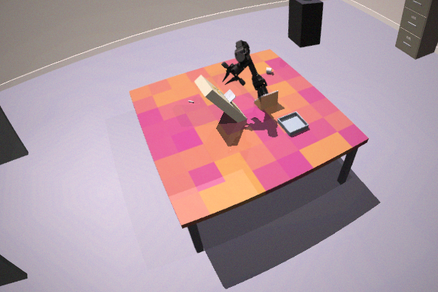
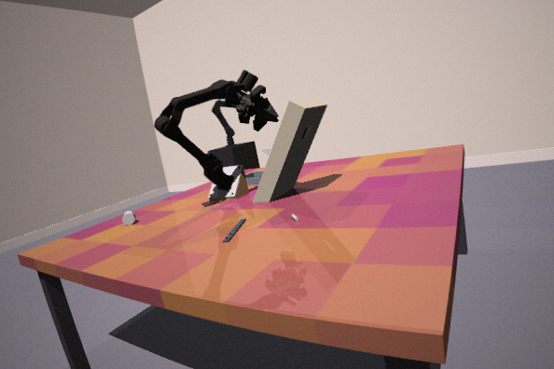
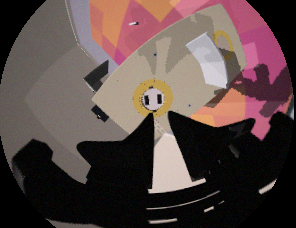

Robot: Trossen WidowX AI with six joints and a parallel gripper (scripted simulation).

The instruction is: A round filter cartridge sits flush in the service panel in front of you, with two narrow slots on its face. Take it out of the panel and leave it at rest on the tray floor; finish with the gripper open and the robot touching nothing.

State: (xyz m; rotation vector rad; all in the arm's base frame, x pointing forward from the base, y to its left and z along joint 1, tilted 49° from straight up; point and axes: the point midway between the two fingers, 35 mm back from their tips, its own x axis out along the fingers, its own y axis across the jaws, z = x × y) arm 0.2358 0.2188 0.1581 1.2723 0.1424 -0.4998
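1. While the gripper [image 1: 224, 82] [image 2: 276, 117] [image 3: 159, 114] hovers before the leaning service panel [image 1: 221, 103] [image 2: 278, 154] [image 3: 185, 82], its fingers stand slightly spread, with nothing between them.
2. The round filter cartridge [image 3: 153, 98] sits in the panel inside a yellow ring [image 3: 168, 98], its two dark slots showing just beyond the fingertips in the wrist view.
3. On the worktop [image 1: 236, 188] [image 2: 396, 289], the tray [image 1: 293, 122] [image 2: 254, 178] stands apart from the panel, without the cartridge.
4. A pale plate [image 1: 230, 96] [image 3: 210, 60] juts from the panel's face.
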